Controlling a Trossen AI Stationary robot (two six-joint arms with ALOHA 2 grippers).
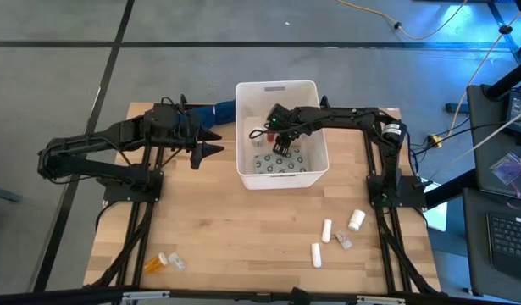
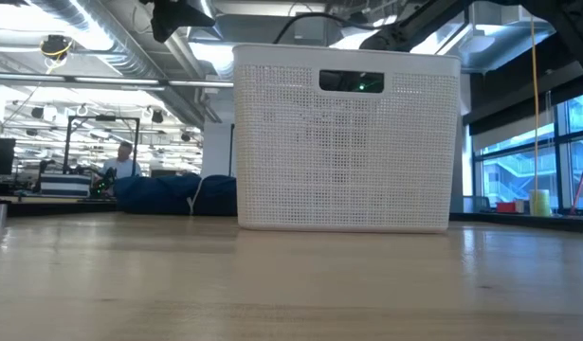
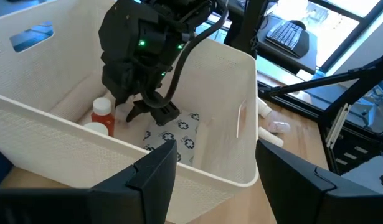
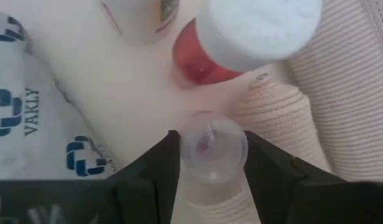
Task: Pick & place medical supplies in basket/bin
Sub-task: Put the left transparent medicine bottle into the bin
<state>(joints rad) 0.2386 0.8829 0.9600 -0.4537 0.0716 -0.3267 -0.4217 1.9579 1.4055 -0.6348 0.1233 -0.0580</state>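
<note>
Tabletop (image 1: 243,237) mostly bare; white bin (image 1: 315,127) at far edge. Right gripper (image 4: 207,163) inside bin, narrow around small clear vial (image 4: 211,149). Left gripper (image 3: 210,168) half-open, empty, beside bin rim.

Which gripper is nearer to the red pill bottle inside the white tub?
The right. The right gripper is down inside the white tub, just beside the red pill bottle. The left gripper hangs outside the tub, by its left wall.

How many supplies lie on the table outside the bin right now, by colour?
White items: 3
Orange bottle: 1
Pale clear items: 2
Total: 6
</note>
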